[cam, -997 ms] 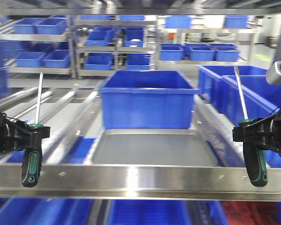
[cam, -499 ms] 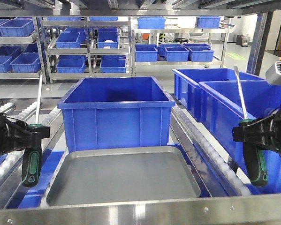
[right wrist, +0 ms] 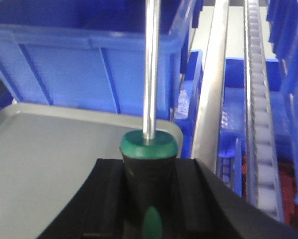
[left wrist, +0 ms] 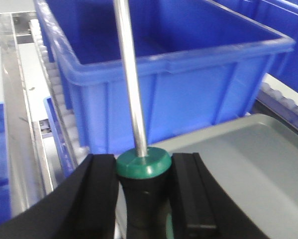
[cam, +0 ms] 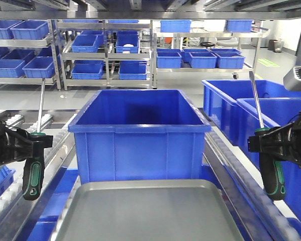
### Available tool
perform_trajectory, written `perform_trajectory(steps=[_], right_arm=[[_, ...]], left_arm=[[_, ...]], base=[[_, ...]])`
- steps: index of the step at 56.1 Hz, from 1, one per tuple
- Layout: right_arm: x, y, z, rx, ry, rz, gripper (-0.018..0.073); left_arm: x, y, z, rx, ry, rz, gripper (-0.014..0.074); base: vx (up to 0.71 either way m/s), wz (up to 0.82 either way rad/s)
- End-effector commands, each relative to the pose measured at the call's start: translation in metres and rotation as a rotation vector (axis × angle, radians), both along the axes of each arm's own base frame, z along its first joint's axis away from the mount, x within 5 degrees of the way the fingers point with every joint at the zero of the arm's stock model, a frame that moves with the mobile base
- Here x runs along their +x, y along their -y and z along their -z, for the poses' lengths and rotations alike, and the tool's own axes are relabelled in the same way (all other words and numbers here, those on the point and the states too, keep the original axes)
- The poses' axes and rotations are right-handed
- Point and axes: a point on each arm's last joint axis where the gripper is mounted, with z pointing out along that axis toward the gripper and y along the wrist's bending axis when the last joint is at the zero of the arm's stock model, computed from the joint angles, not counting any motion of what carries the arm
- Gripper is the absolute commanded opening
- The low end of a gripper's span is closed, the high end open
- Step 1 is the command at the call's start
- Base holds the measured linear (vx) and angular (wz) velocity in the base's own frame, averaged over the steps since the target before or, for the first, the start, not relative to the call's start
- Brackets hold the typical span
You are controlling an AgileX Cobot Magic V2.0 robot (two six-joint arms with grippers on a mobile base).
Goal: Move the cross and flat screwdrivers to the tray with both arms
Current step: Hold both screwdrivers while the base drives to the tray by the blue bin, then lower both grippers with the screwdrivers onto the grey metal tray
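Both claws are busy here. My left claw (left wrist: 145,186) is clamped tight on the black-and-green handle of the left screwdriver (cam: 33,173), just under the green collar, with the jaws closed down to handle width. The shaft points up and the handle hangs below the fingers.

Same deal on the other side. My right claw (right wrist: 148,194) is squeezed around the right screwdriver (cam: 274,175). Its shaft is up too, leaning a bit to the left at the top, and the tip looks flattened and wider. I can't make out the left tip from here.

Both tools are up in the air, one off each side of the tray (cam: 150,216), not touching it. The grey tray lies flat, low in the middle between my arms, just in front of a big blue bin (cam: 140,145).
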Motion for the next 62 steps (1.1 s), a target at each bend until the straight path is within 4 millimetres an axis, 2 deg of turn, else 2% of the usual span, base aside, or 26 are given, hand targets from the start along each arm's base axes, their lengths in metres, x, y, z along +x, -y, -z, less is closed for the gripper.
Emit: perform_trajectory(steps=[1,54,62], right_arm=[[-0.0041,0.0018,-0.0257,0.029,0.146,0.014,-0.0008],[-0.0038,0.0017,-0.0264,0.035,0.153,0.016,-0.0008],[-0.0004,-0.0052,-0.0203,0.113,0.092,-0.014,-0.0008]], left_arm=[[-0.0049,-0.0011,-0.0214,-0.053,0.097,-0.035,-0.0001],[-0.0049,-0.0011,-0.0214,-0.056,0.097,-0.035,-0.0001],[-0.0056,0.0046,-0.0226,-0.151,0.069,-0.021,-0.0001]], base=[[0.14,0.08],[0.05,0.03],[0.00,0.00]])
